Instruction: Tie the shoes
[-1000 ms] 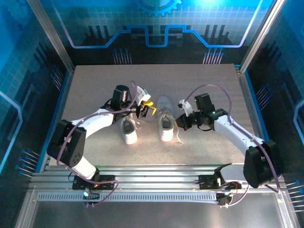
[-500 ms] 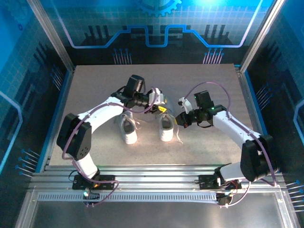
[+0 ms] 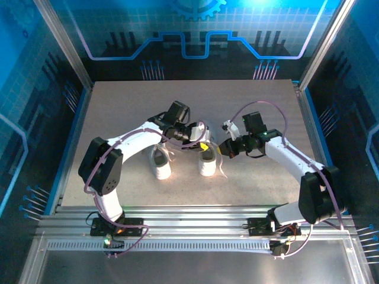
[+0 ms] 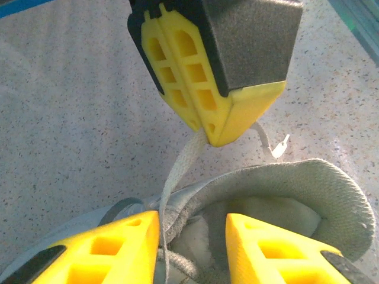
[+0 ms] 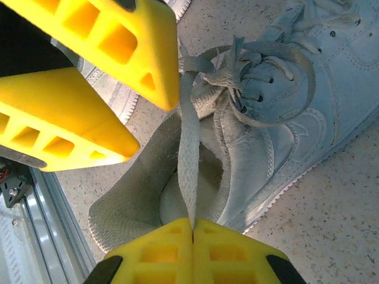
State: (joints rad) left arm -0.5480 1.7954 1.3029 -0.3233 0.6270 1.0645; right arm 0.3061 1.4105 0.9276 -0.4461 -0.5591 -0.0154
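While the tabletop carries the left shoe off to the left gripper's left, the right shoe sits beneath both grippers. The left gripper hangs spread over its opening. The right gripper pinches its lace, drawn straight.

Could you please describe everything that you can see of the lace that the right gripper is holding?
The lace is a flat, white, woven-looking strip. It is pinched between the shut fingers of the right gripper. From there it runs straight and taut over the grey-lined opening of the shoe to the loose tangle of loops at its tongue. It passes just beyond the tips of the parted fingers of the left gripper; contact there is unclear.
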